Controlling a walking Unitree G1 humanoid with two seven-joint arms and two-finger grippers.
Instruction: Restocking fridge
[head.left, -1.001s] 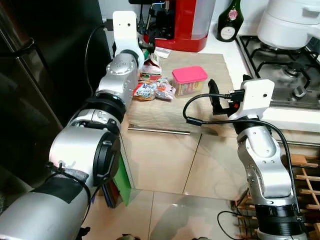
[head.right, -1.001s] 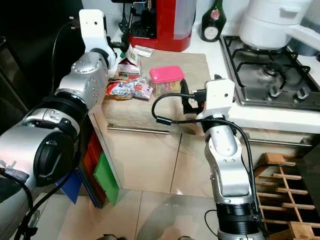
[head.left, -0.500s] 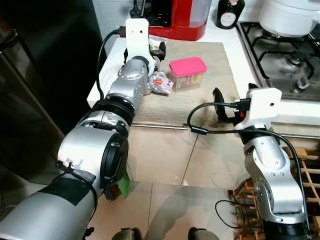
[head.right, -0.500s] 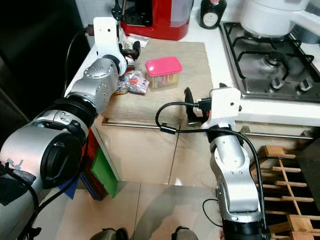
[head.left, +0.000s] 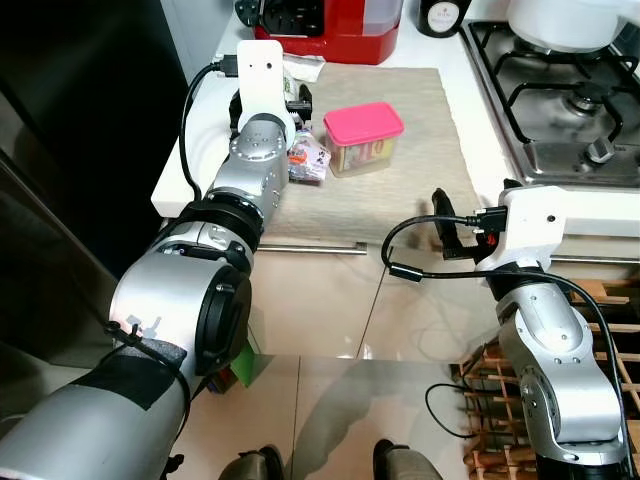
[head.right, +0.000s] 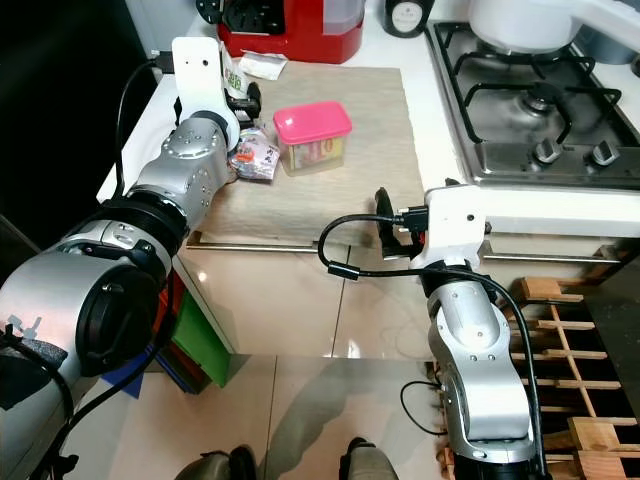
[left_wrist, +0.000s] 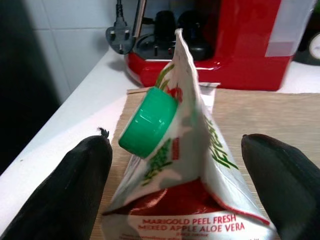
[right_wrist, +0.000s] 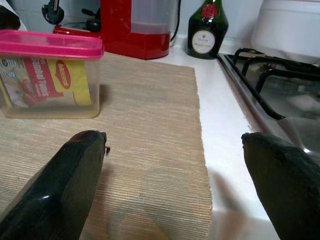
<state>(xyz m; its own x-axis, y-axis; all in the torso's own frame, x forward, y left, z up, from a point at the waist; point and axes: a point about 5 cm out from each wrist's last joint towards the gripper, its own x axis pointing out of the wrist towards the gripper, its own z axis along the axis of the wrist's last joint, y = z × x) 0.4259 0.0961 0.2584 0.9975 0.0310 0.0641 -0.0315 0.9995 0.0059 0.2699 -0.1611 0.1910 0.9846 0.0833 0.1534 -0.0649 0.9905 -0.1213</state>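
The green-capped juice carton (left_wrist: 185, 170) stands upright near the mat's (head.left: 420, 190) back left corner between the left gripper's (left_wrist: 185, 200) wide-spread fingers, which should close squarely on its body below the cap, while the right gripper (right_wrist: 175, 185) hovers wide at the counter's front edge.

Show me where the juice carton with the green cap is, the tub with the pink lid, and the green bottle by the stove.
juice carton (left_wrist: 192, 165), left wrist view, on its printed front face.
pink-lidded tub (head.left: 363, 123), left eye view, on the pink lid.
green bottle (right_wrist: 204, 31), right wrist view, on its white label.
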